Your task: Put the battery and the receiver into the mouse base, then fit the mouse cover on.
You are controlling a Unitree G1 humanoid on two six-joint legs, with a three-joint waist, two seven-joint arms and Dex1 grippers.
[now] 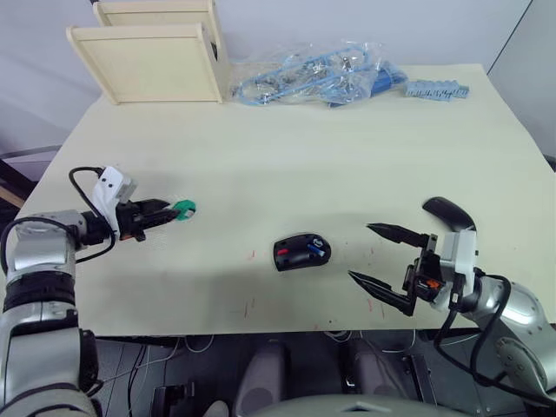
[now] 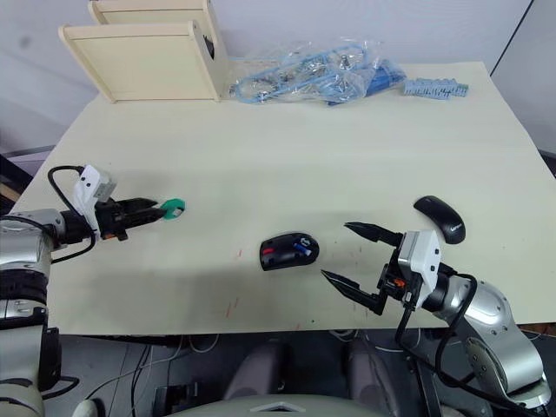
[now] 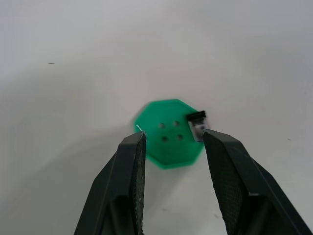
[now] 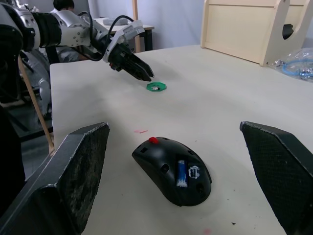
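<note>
Receiver [image 3: 198,126], a tiny grey piece, perched at the rim of a small green octagonal disc [image 3: 169,133] on the pale worktop [image 1: 287,156], just ahead of the left gripper [image 3: 171,142], beside one finger. Left gripper slightly parted, holding nothing; right gripper [image 2: 358,261] wide open, empty, near the black oval mouse base [image 2: 288,251] with the thin blue battery [image 4: 181,173] already seated. Risk, probably: closing off-centre, pinching the disc or flicking the receiver away.

Battery [image 4: 181,174] sits in mouse base [image 4: 171,170] — beyond the tips of wide-spread pincer [image 4: 183,186] fingers.
</note>
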